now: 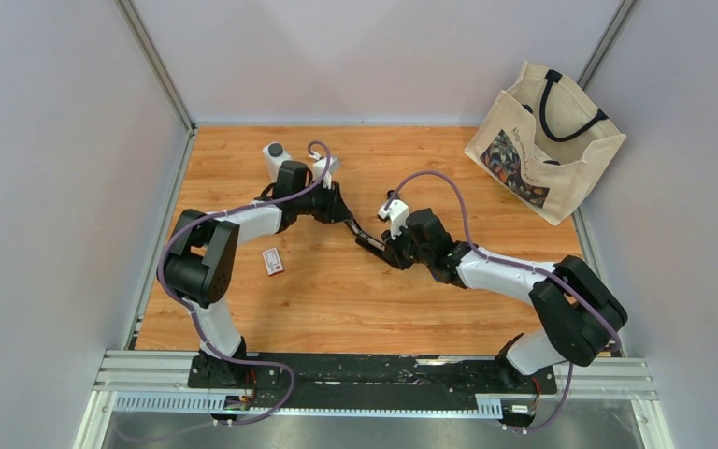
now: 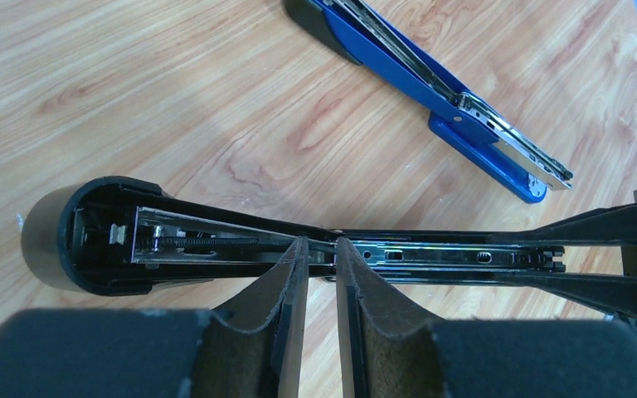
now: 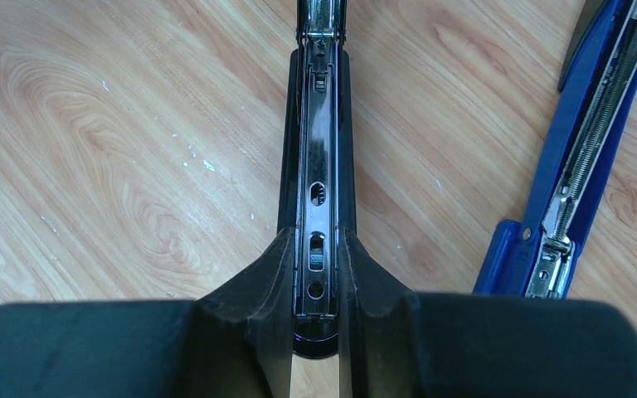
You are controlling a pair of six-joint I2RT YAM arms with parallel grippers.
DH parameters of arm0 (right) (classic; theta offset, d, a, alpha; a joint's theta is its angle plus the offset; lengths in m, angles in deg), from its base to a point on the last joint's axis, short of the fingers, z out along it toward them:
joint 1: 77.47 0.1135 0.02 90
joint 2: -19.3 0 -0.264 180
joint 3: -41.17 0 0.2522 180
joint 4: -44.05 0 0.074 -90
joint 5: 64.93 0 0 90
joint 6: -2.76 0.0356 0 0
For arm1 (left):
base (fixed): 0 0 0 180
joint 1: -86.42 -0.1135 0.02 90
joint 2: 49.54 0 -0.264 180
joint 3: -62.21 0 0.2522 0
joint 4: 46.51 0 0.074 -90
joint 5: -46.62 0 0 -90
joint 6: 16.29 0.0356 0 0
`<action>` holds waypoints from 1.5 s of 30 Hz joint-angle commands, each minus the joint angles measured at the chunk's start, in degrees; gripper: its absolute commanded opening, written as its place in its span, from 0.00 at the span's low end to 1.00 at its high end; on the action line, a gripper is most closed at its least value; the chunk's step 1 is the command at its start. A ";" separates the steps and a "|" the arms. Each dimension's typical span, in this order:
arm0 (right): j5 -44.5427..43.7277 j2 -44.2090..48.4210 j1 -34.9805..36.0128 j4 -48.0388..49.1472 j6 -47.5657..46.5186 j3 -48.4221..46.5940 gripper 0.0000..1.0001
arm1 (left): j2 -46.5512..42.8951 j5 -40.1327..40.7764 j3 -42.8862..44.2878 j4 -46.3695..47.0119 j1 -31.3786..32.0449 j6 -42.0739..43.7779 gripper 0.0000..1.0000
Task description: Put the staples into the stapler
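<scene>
The staples box, white and red, lay flat on the left half of the wooden surface. It sat closed and alone, just beside the left arm's elbow and apart from the left edge. Bare wood ran from it to the near edge and rightward under the right arm.

The black stapler was well apart from the box, out toward the middle of the surface. It was swung fully open, with the cover and its spring stretched one way and the metal staple channel the other. The left pincer was clenched to a narrow slit with its tips at the hinge, just over the black stapler there, not grasping it. The right pincer was clenched on the same stapler, one finger on either side of the channel's end. The two pincers met almost head-on, with little room between them.

Just beside the black stapler, not touching it, a blue stapler lay open on the wood, on the side away from the left pincer. A small white object stood near the far edge behind the left arm. A canvas tote bag filled the far right corner. Plain walls closed the left, far and right sides.
</scene>
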 commanded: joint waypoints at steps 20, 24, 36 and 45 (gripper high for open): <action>-4.87 -9.25 5.65 -8.55 1.32 -4.68 0.00 | 2.07 -0.33 3.33 -1.96 0.25 2.20 0.27; -5.49 -9.51 6.35 -8.90 1.49 -5.12 0.00 | 2.77 -0.85 4.20 -2.49 0.34 2.20 0.27; -7.25 -10.21 7.76 -9.87 3.78 -5.91 0.00 | 4.62 -1.91 4.47 -3.72 0.34 2.20 0.27; -9.44 -10.39 8.02 -10.49 4.75 -6.53 0.00 | 4.88 -3.31 6.66 -5.30 0.34 1.49 0.27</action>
